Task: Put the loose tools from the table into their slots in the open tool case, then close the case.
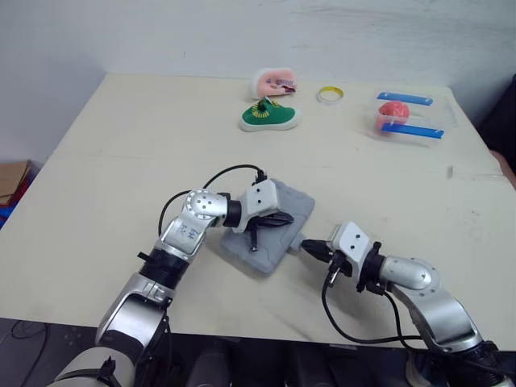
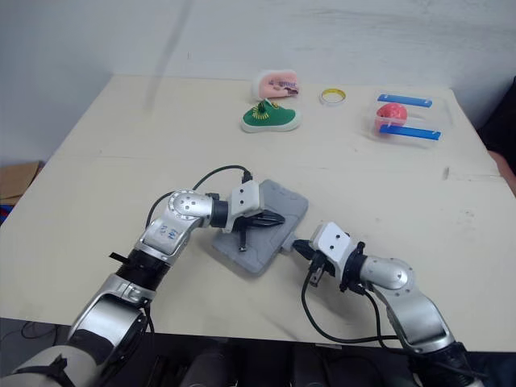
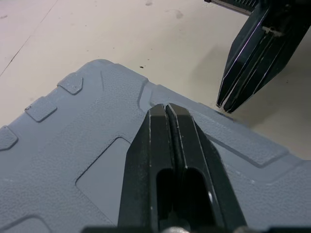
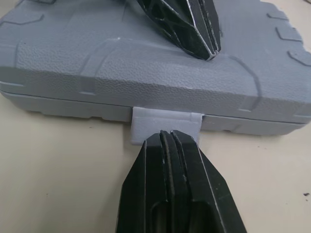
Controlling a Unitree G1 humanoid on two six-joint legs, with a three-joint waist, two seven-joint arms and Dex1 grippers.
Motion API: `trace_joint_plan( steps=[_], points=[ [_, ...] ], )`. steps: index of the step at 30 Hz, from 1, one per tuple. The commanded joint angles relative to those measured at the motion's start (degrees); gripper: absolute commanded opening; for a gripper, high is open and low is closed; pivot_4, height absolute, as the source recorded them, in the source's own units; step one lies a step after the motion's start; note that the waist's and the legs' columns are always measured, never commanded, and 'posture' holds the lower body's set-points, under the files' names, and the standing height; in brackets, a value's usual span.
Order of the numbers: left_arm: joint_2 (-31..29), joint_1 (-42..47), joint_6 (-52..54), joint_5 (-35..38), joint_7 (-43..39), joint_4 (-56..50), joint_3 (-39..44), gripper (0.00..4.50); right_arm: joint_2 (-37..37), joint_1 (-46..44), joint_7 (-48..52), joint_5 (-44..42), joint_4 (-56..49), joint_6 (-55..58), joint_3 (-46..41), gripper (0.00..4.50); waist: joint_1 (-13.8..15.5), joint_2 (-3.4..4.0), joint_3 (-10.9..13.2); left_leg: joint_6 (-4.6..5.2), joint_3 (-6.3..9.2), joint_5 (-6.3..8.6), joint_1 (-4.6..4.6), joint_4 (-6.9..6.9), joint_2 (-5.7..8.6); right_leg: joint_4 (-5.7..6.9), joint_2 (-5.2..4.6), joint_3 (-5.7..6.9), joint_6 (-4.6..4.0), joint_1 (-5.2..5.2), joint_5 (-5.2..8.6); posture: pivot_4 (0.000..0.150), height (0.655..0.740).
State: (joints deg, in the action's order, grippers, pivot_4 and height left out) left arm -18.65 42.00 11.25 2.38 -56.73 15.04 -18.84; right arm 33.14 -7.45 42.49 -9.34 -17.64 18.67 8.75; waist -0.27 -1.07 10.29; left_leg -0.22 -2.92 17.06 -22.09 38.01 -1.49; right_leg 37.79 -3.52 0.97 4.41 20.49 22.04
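A cream-coloured surface (image 1: 121,161) carries the closed grey textured plastic tool case (image 1: 297,201), at lower centre of the head views. The left claw (image 1: 274,219), fingers clenched together on nothing, sits over the lid. The right claw (image 1: 313,247), likewise clenched empty, has its tip at the case's small grey latch tab (image 4: 165,127).

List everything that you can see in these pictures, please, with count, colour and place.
tool case: 1, grey, closed, middle of table near the front edge
latch: 1, light grey, on the case's side toward the right arm
shoe: 1, green and white, far side
pink item: 1, pink and white, behind the shoe
ring: 1, yellow, far side
clear box: 1, blue clips, far right, red lump inside
table: 1, cream
cardboard box: 1, brown, floor, left
left gripper: black, shut, over the lid
right gripper: black, shut, at the latch
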Motion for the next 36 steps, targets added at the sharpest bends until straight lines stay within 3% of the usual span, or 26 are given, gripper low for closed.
trace_joint_plan(
  steps=[1,21,26,36],
  points=[
    [-1.09,-2.48,1.93,-2.25,-0.31,1.26,-2.15,0.01,-0.24,-1.08,-0.2,0.74,-0.02,-0.31,0.31,0.07,0.03,0.0,0.0,0.0,0.0,0.0,0.0,0.0,0.0,0.0,0.0,0.0,0.0,0.0,0.0,0.15,0.74],
    [-2.89,-3.98,3.89,-3.75,-0.9,1.86,-4.43,0.01,-4.77,-6.47,0.61,3.64,8.1,-3.33,4.51,0.07,-1.32,-0.04,-0.06,0.0,0.01,0.0,0.19,-0.03,-0.03,0.03,0.01,0.0,-0.01,-0.16,0.0,0.15,0.74],
    [-3.9,-5.15,4.19,-4.91,-1.3,3.1,-5.79,0.01,-5.56,-7.95,1.53,4.0,10.85,-3.65,5.07,0.07,-1.53,-0.03,-0.18,0.22,0.0,0.18,1.15,-0.5,-0.04,-0.32,0.0,0.0,-0.04,-1.03,0.02,0.15,0.74],
    [-3.53,-6.11,4.14,-4.14,-1.44,4.06,-5.62,0.01,-7.72,-11.93,3.3,4.74,16.47,-4.72,6.46,0.07,-2.23,-0.4,-0.8,0.02,-0.03,0.23,1.98,-1.02,-0.12,-0.48,0.02,0.0,-0.26,-1.71,0.1,0.15,0.74]
  ],
)
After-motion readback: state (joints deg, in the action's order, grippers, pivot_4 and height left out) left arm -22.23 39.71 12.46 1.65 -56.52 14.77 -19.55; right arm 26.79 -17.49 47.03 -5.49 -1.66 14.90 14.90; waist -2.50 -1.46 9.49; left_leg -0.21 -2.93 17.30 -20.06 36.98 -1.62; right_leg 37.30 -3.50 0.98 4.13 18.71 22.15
